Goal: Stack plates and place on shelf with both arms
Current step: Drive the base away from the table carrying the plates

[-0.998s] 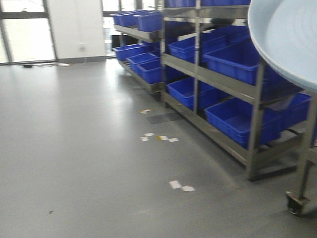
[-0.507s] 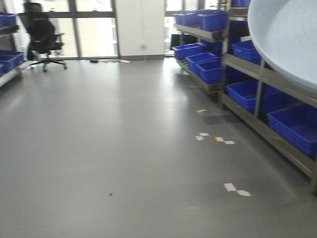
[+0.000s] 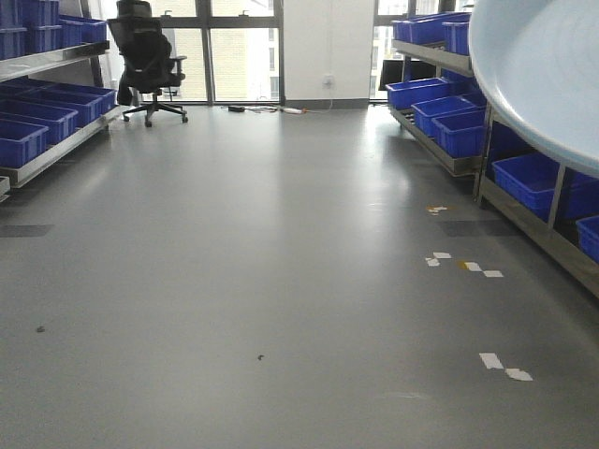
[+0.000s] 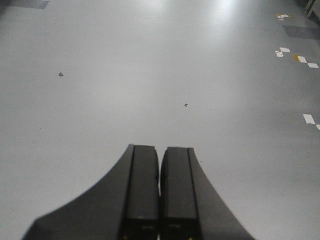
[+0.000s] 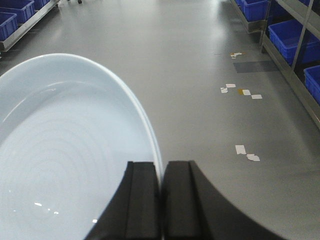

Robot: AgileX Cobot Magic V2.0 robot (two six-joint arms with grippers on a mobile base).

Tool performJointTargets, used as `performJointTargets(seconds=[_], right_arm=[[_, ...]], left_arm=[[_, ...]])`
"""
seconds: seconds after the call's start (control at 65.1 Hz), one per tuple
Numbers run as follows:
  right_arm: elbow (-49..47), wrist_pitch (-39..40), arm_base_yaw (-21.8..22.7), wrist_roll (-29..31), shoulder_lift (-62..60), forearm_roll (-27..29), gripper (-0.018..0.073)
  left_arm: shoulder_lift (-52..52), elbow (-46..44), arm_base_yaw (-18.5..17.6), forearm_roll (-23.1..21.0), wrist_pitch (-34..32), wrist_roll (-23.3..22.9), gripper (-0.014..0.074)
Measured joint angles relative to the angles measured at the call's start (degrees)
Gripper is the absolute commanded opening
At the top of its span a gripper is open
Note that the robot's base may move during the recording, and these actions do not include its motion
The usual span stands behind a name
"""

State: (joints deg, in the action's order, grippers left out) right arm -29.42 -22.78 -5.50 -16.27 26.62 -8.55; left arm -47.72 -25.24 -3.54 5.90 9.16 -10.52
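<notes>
A pale blue-white plate (image 5: 65, 150) is held up off the ground. In the right wrist view it fills the lower left, glossy, with faint rings in its shallow bowl. Its raised rim runs straight into the right gripper (image 5: 161, 200), whose two black fingers are clamped on that edge. I see only one plate here and cannot tell whether a second lies under it.

In the front view the same plate (image 3: 547, 65) bulges in from the top right corner, close to the lens, tilted, partly covering the racking behind it.

My left gripper (image 4: 160, 195) points at bare floor, its fingers pressed together with nothing between them.

The grey floor (image 3: 281, 281) stretches ahead like an aisle. A steel right-side shelf (image 3: 432, 58) lines one edge, loaded with blue crates (image 3: 524, 178), and is well apart from the plate. A left-side shelf (image 3: 47, 62) carries more blue bins (image 3: 37, 117). Scraps of white and yellow tape (image 3: 468, 267) lie on the floor near the right-side shelf. At the far end, a black office chair (image 3: 145, 56) stands before tall windows (image 3: 243, 56).
</notes>
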Motion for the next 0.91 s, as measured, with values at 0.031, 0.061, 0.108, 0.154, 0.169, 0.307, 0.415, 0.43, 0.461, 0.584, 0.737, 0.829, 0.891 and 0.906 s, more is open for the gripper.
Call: performJointTargets(seconds=[0.031,0.061,0.108,0.154,0.169,0.307,0.415,0.43,0.461,0.584,0.737,0.829,0.891,0.906], right_arm=[[0.00,0.00,0.00,0.00,0.00,0.00,0.0057],[0.00,0.00,0.00,0.00,0.00,0.00,0.0057],[0.00,0.00,0.00,0.00,0.00,0.00,0.0057],[0.00,0.00,0.00,0.00,0.00,0.00,0.0057],[0.00,0.00,0.00,0.00,0.00,0.00,0.0057],[0.00,0.00,0.00,0.00,0.00,0.00,0.0057],[0.00,0.00,0.00,0.00,0.00,0.00,0.0057],[0.00,0.00,0.00,0.00,0.00,0.00,0.0057],[0.00,0.00,0.00,0.00,0.00,0.00,0.0057],[0.00,0.00,0.00,0.00,0.00,0.00,0.0057],[0.00,0.00,0.00,0.00,0.00,0.00,0.0057],[0.00,0.00,0.00,0.00,0.00,0.00,0.0057],[0.00,0.00,0.00,0.00,0.00,0.00,0.0057],[0.00,0.00,0.00,0.00,0.00,0.00,0.0057]], left_arm=[[0.00,0.04,0.00,0.00,0.00,0.00,0.0085],[0.00,0.04,0.00,0.00,0.00,0.00,0.0085],[0.00,0.04,0.00,0.00,0.00,0.00,0.0085],[0.00,0.04,0.00,0.00,0.00,0.00,0.0085],[-0.13,0.04,0.00,0.00,0.00,0.00,0.0085],[-0.50,0.04,0.00,0.00,0.00,0.00,0.0085],[-0.50,0.04,0.00,0.00,0.00,0.00,0.0085],[-0.50,0.04,0.00,0.00,0.00,0.00,0.0085],[-0.50,0.04,0.00,0.00,0.00,0.00,0.0085],[-0.50,0.04,0.00,0.00,0.00,0.00,0.0085],[-0.50,0.04,0.00,0.00,0.00,0.00,0.0085],[-0.50,0.04,0.00,0.00,0.00,0.00,0.0085],[-0.50,0.04,0.00,0.00,0.00,0.00,0.0085],[-0.50,0.04,0.00,0.00,0.00,0.00,0.0085]])
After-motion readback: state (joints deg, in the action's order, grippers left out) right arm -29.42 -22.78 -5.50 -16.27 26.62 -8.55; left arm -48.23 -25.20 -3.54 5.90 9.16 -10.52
